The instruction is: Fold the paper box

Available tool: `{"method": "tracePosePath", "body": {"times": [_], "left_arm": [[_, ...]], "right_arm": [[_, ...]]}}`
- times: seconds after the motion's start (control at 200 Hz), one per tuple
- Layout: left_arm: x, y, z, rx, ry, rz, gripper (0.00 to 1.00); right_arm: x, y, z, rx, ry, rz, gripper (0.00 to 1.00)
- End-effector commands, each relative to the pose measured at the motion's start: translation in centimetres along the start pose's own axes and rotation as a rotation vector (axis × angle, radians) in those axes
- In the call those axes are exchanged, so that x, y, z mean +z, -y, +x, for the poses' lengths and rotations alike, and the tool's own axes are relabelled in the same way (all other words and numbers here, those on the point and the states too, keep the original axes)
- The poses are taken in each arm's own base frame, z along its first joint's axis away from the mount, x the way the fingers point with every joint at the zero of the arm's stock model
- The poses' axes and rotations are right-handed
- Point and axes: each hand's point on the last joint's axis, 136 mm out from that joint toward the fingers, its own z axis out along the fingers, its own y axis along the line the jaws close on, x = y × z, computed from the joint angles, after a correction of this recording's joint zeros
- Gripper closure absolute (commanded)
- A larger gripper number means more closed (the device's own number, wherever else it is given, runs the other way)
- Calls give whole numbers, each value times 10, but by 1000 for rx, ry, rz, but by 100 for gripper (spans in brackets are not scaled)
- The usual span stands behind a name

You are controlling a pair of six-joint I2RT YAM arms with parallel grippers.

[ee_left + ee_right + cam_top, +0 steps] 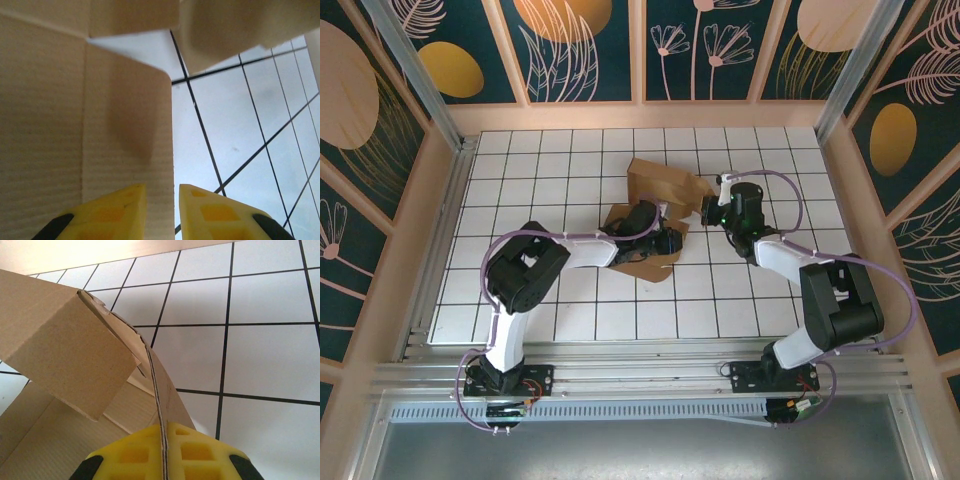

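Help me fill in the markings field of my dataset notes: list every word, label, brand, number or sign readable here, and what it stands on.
No readable text.
paper box: plain brown cardboard, no print.
table: black grid lines, no numbers.
wall panels: leaf and flower drawings, no words.
arm bases: any labels are too small to read.

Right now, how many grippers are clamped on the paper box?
1. The right gripper pinches an edge of the paper box, on its right side. The left gripper is at a flap, jaws slightly apart; no grip is clear.
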Motion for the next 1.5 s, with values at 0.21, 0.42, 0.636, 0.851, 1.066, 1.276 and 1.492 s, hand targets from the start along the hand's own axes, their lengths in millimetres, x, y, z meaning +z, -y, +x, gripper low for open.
{"method": "tracePosePath", "body": {"times": [0.21,0.42,0.636,0.851,1.066,1.276,1.492], "left_arm": [[24,-33,34,-26,-140,-85,81],[29,-37,32,-37,-128,-91,81],[29,-36,27,-33,-111,-89,81],[30,-41,28,-31,-101,-89,82],[29,-46,25,-52,-79,-71,82],[21,-23,16,-11,-50,35,79],[-5,25,-3,44,22,233,70]], "right_arm": [[5,-9,-14,44,25,-26,95],[11,-9,-11,193,-53,-8,96],[19,-27,-2,397,-112,-102,97],[22,-49,5,466,-127,-144,97],[20,-52,28,496,-126,-77,98],[21,-47,47,306,-114,16,98],[25,-43,56,243,-114,59,99]]}}
